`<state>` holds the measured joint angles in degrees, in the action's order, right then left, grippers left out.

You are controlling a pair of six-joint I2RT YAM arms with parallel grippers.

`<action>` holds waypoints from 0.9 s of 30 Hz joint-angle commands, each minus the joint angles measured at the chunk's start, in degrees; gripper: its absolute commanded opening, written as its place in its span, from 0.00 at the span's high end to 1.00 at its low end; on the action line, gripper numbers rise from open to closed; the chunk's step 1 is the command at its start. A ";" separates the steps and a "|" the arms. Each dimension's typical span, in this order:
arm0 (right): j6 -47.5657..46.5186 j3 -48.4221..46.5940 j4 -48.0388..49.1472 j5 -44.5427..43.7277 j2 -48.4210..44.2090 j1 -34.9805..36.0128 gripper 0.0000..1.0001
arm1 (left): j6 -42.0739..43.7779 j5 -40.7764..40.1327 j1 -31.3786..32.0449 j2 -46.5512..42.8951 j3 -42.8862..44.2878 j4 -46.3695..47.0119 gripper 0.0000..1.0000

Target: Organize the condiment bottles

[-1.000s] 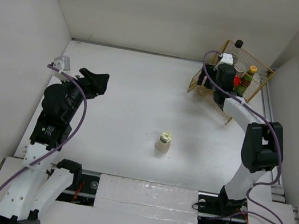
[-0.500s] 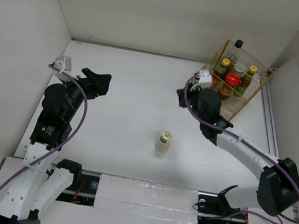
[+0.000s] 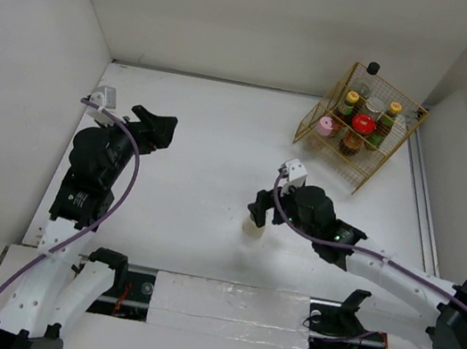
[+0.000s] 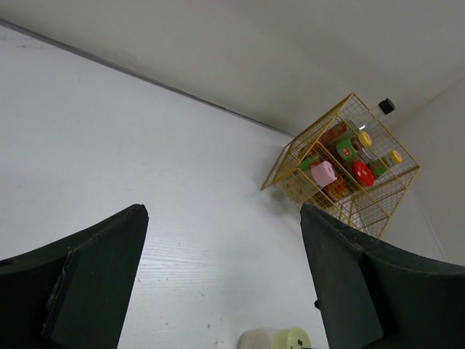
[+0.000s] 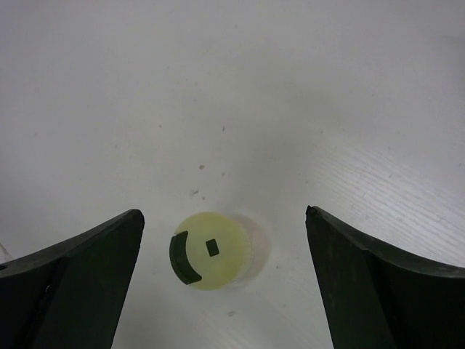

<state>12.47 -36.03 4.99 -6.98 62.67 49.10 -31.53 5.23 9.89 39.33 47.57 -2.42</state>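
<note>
A small jar with a pale yellow-cream cap stands upright alone on the white table. My right gripper is open and hovers right over it. In the right wrist view the jar sits between the spread fingers, nearer the left one, and my right gripper touches nothing. Several other condiment bottles stand in the yellow wire basket, among them a pink-capped and a red-capped one. My left gripper is open and empty at the left, held above the table.
The basket stands in the far right corner against the walls. White walls enclose the table on three sides. The left wrist view shows the basket far off and the jar at the bottom edge, between my left gripper's fingers.
My right arm has swung away from the basket, toward the near middle, and now hovers over the cream-capped jar. A pink-capped bottle now shows in the basket. The left arm has barely moved.
</note>
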 commanded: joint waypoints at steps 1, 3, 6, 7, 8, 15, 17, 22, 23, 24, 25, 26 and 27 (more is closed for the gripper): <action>0.36 -1.40 -2.80 1.62 3.58 1.17 0.02 | 0.77 1.44 -0.31 0.75 0.94 1.98 0.18; 0.36 -2.81 -4.54 1.62 5.87 1.17 0.02 | 0.77 1.44 -0.31 0.22 0.94 1.98 0.17; 0.36 -5.10 -5.87 1.62 9.39 1.17 0.04 | 0.77 0.65 -0.31 0.22 0.94 1.98 0.17; 0.36 -5.10 -5.87 1.62 9.92 1.17 0.06 | 0.77 0.65 -0.31 0.22 0.94 1.98 0.17; 0.36 -5.10 -5.87 2.41 10.44 1.17 0.06 | 0.77 0.65 -0.31 0.22 0.94 1.98 0.17; 1.42 -6.15 -5.35 -6.19 8.71 3.46 0.62 | 0.77 1.36 -0.31 0.22 0.94 1.98 0.17; 0.90 -7.73 -4.74 -10.75 7.12 3.46 0.65 | 0.77 1.36 -0.31 0.22 0.94 1.98 0.17; -3.41 -14.32 -4.03 -17.53 5.18 -3.56 0.66 | 0.77 1.97 -0.31 0.22 0.94 1.98 0.17; -3.94 -16.68 -4.03 -18.32 5.18 -7.75 0.66 | 0.77 1.97 -0.31 0.22 0.94 1.98 0.17; -3.94 -16.70 -4.03 -18.33 5.18 -10.23 0.66 | 0.77 1.97 -0.31 0.22 0.94 1.98 0.17; -4.47 -19.14 -4.03 -18.33 5.18 -12.60 0.66 | 0.77 1.97 -0.31 0.22 0.94 1.98 0.17; -4.47 -20.38 -4.03 -18.33 6.05 -15.06 0.66 | 0.77 1.97 -0.31 0.22 0.94 1.98 0.17; -4.47 -21.44 -4.03 -16.94 6.06 -19.79 0.66 | 0.77 1.97 -0.31 0.22 0.94 1.98 0.17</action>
<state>9.65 -52.69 -2.15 -20.91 69.71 36.73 -31.51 6.09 9.89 39.99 47.57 -2.46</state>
